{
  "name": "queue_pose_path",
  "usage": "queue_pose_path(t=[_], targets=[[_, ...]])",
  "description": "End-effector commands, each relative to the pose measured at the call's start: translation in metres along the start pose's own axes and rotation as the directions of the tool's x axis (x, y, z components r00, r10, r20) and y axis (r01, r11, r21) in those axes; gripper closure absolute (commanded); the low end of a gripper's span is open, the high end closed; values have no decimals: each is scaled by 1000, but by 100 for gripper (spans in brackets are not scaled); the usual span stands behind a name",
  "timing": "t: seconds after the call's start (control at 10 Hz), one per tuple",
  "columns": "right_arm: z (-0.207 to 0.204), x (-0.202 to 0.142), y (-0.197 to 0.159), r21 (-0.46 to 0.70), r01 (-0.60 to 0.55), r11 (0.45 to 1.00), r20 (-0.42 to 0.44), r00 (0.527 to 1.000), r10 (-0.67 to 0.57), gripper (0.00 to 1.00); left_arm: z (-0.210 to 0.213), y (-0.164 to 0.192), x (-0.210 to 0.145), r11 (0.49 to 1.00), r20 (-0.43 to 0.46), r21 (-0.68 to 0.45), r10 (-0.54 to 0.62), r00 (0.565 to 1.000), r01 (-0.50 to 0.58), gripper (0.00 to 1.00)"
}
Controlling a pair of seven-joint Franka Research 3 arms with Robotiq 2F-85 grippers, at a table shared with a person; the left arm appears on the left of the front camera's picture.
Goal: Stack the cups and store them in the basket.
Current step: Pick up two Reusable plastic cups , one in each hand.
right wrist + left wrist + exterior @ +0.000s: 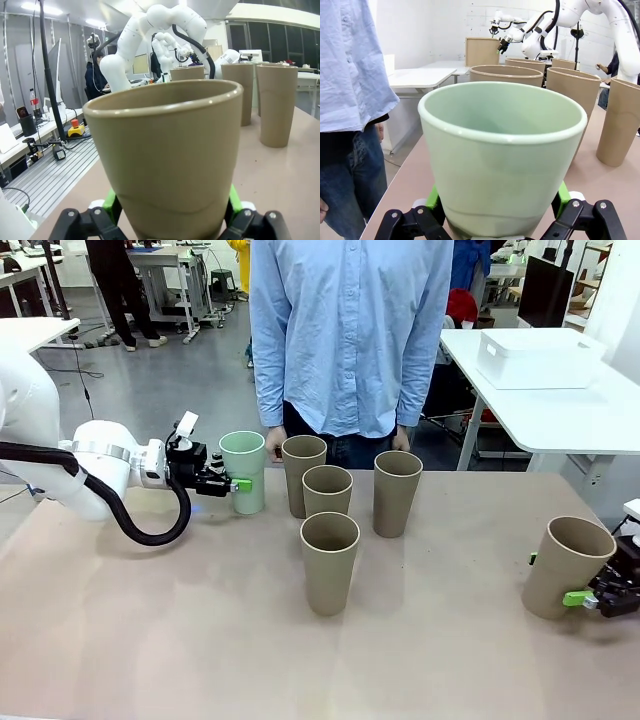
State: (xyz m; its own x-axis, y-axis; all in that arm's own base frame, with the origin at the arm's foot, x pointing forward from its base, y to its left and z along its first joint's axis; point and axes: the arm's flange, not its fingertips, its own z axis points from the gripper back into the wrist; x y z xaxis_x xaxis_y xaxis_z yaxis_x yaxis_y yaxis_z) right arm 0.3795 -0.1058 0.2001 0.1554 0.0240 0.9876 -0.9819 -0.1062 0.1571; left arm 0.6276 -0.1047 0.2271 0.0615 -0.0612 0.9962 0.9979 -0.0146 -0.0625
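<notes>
Near right edge: right gripper (578, 597) is closed low on a held tan cup (566, 565), green pads either side per wrist cam; the cup leans, mouth tipped up and to the right; we can't tell if its base touches the table (150, 640); we judge the low grip keeps the rim free for nesting.

Mid-table: front tan cup (329, 562) stands alone, upright, mouth up; behind it a loose trio, centre tan cup (327, 490), back-left tan cup (303, 473), back-right tan cup (396, 492), all upright and open, so prob. ready as stack targets; centre and back-left overlap in view, contact unclear.

Same depth, left side: left gripper (240, 484) comes in sideways and is clamped on the mint cup (243, 465) at its lower half; the cup is upright, just beside back-left tan; lifted or resting, can't tell.

Far edge: person (350, 340) stands behind the cups, hands down at sides, not touching anything.

Farthest: basket (535, 365) sits on a separate white table (560, 420) at far right, well apart from every cup; inside not visible.

Count: 5 tan + 1 mint = 6 cups; 2 held, 4 free; none nested yet; 1 basket; we judge the task is at its start.
</notes>
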Motion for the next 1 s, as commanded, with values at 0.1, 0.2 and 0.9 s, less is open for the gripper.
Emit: queue_pose_path(t=[0.1,0.2,0.9], targets=[[-2,0,5,-22,-31,999,19,999,31,20,1,-10,4,999,35,-3,-41,999,41,18],[-1,0,5,-26,-28,999,24,999,29,20,2,-11,5,999,50,-10,-42,998,43,20],[0,-1,1,-11,3,1000,11,1000,-2,44,5,-4,0,999,36,-16,-28,999,29,59]])
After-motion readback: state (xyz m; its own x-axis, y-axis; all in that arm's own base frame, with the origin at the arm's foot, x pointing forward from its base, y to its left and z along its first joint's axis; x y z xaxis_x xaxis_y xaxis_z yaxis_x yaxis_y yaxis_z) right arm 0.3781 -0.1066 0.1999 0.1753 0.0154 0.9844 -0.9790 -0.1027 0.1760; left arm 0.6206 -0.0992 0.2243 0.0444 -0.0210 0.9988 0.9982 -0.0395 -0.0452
